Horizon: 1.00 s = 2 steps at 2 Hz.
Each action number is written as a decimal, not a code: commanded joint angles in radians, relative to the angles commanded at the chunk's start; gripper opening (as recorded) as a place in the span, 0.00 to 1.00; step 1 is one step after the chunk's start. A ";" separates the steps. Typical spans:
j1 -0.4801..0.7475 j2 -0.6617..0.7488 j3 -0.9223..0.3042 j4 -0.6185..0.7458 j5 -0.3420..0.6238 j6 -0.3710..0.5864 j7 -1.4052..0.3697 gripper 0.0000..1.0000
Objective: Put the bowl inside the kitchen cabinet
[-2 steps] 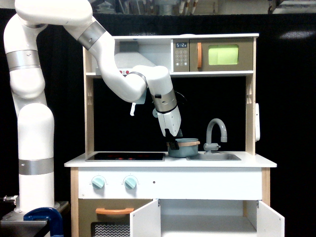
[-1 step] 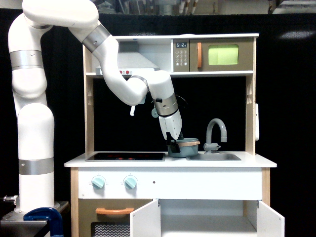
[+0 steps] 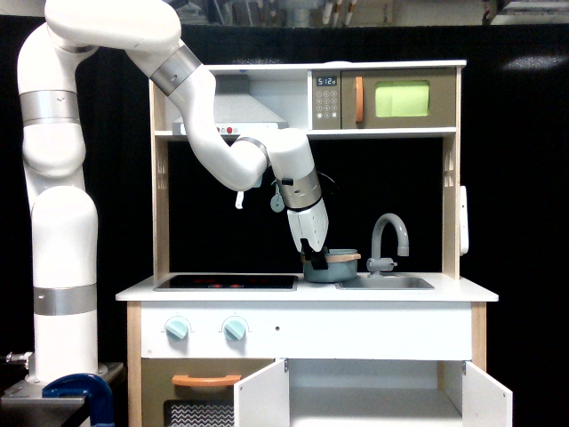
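The grey-blue bowl with its tan rim band stands on the white counter, at the left edge of the sink. My gripper points down at the bowl's left side. Its dark fingertips straddle the rim there, one outside the wall and one just over the inside. The fingers are now closed, and the bowl rests on the counter. Below the counter is the kitchen cabinet, with both small white doors swung open towards the camera and a pale interior showing.
A grey tap rises to the right of the bowl over the steel sink. The black hob lies to the exterior view's left. An oven with an orange handle sits beside the cabinet. The microwave shelf overhangs the arm.
The gripper has hardly moved and is still at the bowl's left rim. The bowl has not moved and the cabinet doors stay open.
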 joint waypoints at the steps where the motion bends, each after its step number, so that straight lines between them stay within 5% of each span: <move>1: -0.019 -0.022 -0.005 -0.006 -0.030 0.022 0.013 0.00; 2: -0.137 -0.159 -0.101 -0.073 -0.169 0.169 -0.020 0.00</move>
